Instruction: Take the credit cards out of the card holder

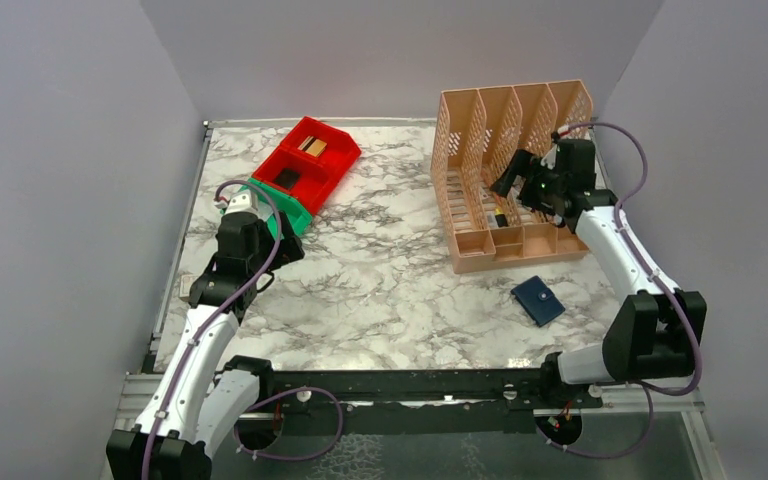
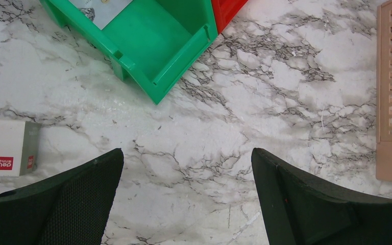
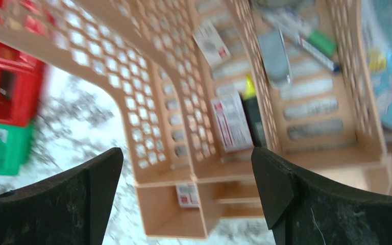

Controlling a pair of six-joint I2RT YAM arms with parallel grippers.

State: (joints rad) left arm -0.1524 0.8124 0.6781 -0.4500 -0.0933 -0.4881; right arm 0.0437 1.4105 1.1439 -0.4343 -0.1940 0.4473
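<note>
Flat navy card holder [image 1: 538, 300] on veined marble [image 1: 390, 290]; left end effector [image 2: 186, 153] and right end effector [image 3: 186, 153] gape.

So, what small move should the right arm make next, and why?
Probably swing the right claw toward the card holder: it lies closed on the table, untouched, while that open, empty claw hangs over the peach organizer.
</note>
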